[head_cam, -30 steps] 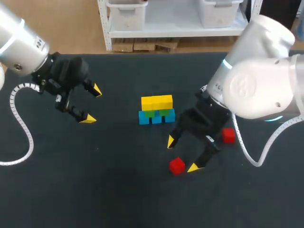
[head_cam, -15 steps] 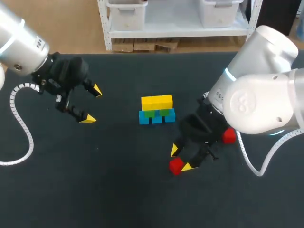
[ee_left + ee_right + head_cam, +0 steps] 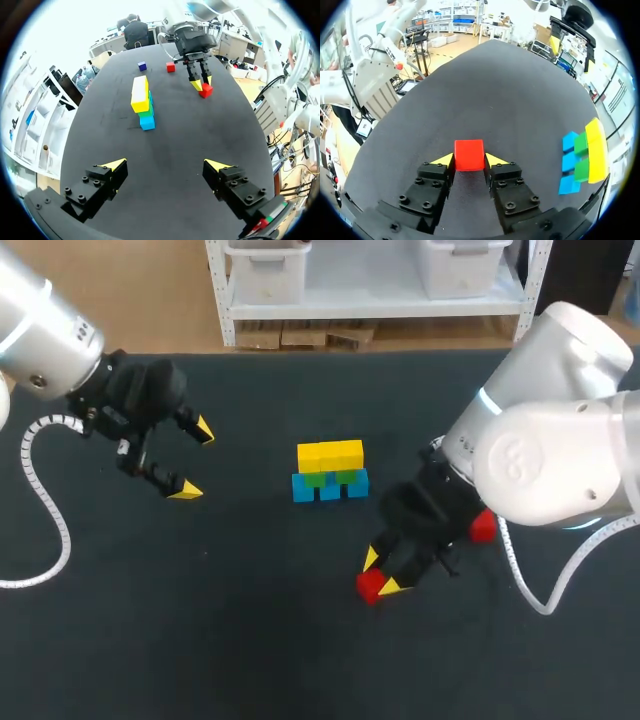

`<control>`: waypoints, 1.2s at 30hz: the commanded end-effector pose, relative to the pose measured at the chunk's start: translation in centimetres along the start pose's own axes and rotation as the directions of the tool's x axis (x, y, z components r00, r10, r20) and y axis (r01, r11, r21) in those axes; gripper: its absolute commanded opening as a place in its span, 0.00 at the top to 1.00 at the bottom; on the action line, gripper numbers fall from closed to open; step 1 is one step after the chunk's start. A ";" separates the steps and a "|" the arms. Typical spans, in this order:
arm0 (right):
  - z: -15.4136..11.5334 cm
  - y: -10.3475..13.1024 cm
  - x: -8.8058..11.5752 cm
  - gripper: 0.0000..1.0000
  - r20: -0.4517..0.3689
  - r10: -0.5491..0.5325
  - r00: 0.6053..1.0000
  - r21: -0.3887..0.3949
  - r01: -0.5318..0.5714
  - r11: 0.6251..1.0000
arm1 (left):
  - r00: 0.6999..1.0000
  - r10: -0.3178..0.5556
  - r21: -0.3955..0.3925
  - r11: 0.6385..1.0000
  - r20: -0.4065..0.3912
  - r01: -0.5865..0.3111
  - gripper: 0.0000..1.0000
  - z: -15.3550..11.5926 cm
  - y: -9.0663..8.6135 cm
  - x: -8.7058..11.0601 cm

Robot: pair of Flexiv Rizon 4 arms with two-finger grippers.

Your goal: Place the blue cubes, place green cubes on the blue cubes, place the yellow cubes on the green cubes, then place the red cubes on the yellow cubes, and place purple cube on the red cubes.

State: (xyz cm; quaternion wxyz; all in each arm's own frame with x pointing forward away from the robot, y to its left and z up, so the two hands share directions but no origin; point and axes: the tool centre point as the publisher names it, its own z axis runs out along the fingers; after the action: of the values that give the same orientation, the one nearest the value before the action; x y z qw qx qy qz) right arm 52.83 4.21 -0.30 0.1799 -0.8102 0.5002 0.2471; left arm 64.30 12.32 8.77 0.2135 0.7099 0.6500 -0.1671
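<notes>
Red cube (image 3: pixel 368 587) sits on the counter (image 3: pixel 250 640) between the right claw's (image 3: pixel 380 573) tips, near the blue, green and yellow stack (image 3: pixel 331 472). Left wrist view shows the left claw (image 3: pixel 165 164) spread wide, holding nothing. Right wrist view shows both tips pressed against the cube's sides, gripping it.

In the head view our black right gripper covers only an edge of the second small red cube (image 3: pixel 484 528), leaving us most of it.

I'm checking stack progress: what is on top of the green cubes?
The yellow cubes lie across the green cubes, hiding their tops; only green sides show. Nothing sits on the yellow layer.
</notes>
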 end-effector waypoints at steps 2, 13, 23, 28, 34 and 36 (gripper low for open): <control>-2.7 -0.1 -0.1 1.00 -0.013 0.072 0.997 0.025 -0.072 0.997 | 1.000 0.002 -0.002 1.000 0.003 -0.002 0.00 0.0 0.0 0.1; -10.9 -3.3 -2.1 1.00 -0.131 0.253 0.959 0.188 -0.226 0.956 | 1.000 0.002 -0.002 1.000 0.003 -0.002 0.00 0.0 0.0 0.1; -14.0 -7.8 -4.3 1.00 -0.064 0.312 0.948 0.281 -0.283 0.917 | 1.000 0.002 -0.002 1.000 0.003 -0.002 0.00 0.0 0.0 0.1; -14.2 -10.0 -4.8 1.00 -0.027 0.295 0.955 0.284 -0.275 0.918 | 1.000 0.002 -0.002 1.000 0.003 -0.002 0.00 0.0 0.0 0.1; -13.7 -12.4 -4.8 1.00 -0.019 0.290 0.957 0.284 -0.273 0.919 | 1.000 0.002 -0.002 1.000 0.003 -0.002 0.00 0.0 0.0 0.1; -13.5 -13.1 -4.8 1.00 -0.019 0.294 0.956 0.291 -0.276 0.916 | 1.000 0.002 -0.002 1.000 0.003 -0.002 0.00 0.0 0.0 0.1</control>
State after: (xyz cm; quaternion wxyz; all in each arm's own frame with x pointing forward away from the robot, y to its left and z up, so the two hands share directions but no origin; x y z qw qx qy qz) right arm 64.40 5.15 14.57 0.2504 -0.6994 0.6489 0.1644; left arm 64.30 12.32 8.78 0.2134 0.7099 0.6501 -0.1670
